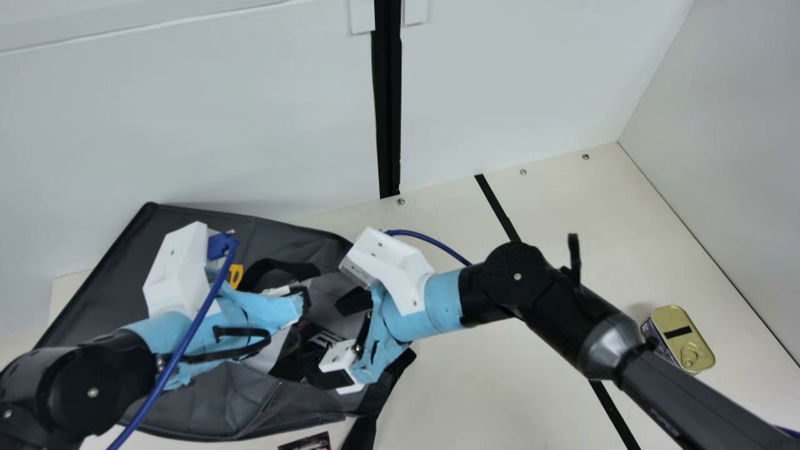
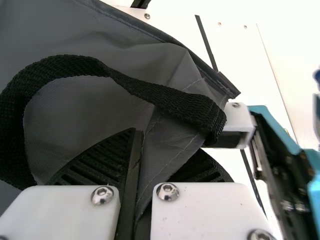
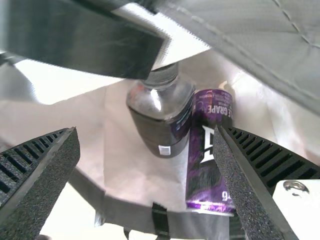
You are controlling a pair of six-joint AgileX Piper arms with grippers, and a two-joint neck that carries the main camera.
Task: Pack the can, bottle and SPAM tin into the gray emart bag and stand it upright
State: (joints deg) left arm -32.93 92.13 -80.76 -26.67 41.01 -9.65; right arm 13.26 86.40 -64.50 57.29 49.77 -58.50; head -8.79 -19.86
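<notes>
The gray bag lies on the table at the main view's left, its fabric and black strap close up in the left wrist view. At its mouth, my left gripper is shut on the bag's fabric; in the left wrist view the cloth runs between the fingers of my left gripper. My right gripper is open at the bag's opening. Between the spread fingers of my right gripper, the dark bottle and purple can rest side by side inside the bag. The SPAM tin stands at the far right.
White walls rise behind and at the right of the cream table. My right forearm stretches over the table between bag and tin. A dark printed item shows at the main view's bottom edge. Blue cables loop by both wrists.
</notes>
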